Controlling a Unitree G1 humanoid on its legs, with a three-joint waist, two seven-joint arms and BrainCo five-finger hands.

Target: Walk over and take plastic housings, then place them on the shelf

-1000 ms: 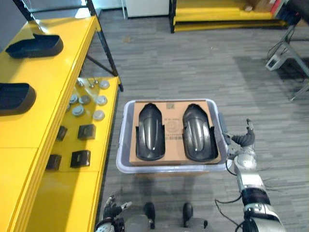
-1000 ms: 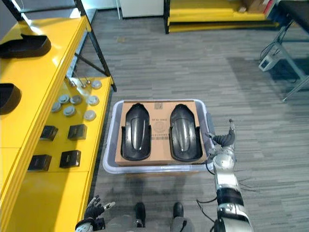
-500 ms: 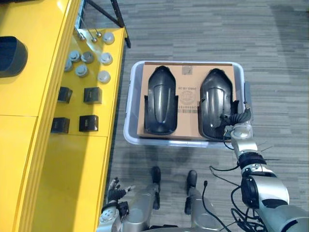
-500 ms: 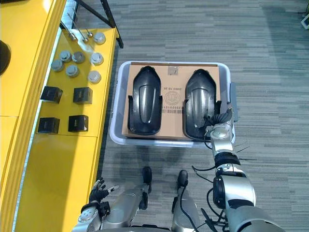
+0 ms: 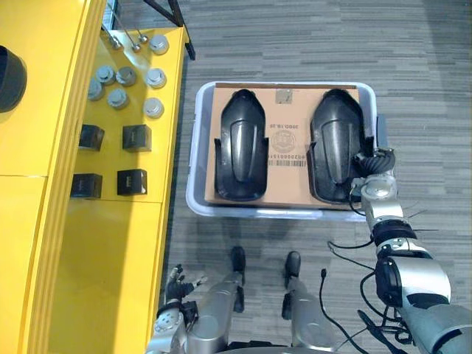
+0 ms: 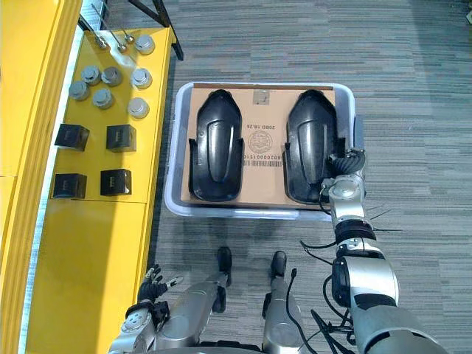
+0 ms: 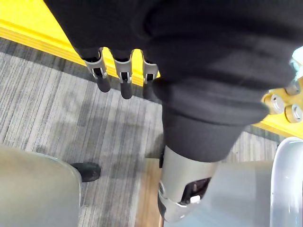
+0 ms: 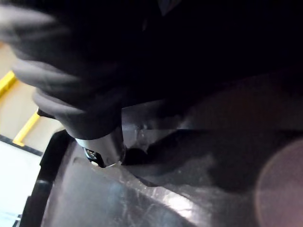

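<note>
Two black plastic housings lie side by side on a cardboard sheet [image 5: 289, 173] in a pale bin [image 5: 193, 147] on the floor. My right hand [image 5: 372, 168] rests at the near right edge of the right housing [image 5: 335, 144]. Its fingers curl onto that edge, and in the right wrist view a fingertip [image 8: 103, 150] presses on the glossy black shell [image 8: 94, 198]. Nothing touches the left housing [image 5: 240, 147]. My left hand [image 5: 177, 285] hangs low by the yellow shelf with its fingers [image 7: 125, 80] straight and holding nothing.
A long yellow shelf [image 5: 44, 206] runs along the left. Its lower ledge carries several silver caps [image 5: 118, 77] and small black boxes [image 5: 136, 137]. Another black housing [image 5: 7, 77] lies on the upper level. Grey carpet surrounds the bin.
The camera has tipped downward. My right hand went from beside the bin with straight fingers to the right housing's edge, and its fingers have curled onto it. The left hand stays the same.
</note>
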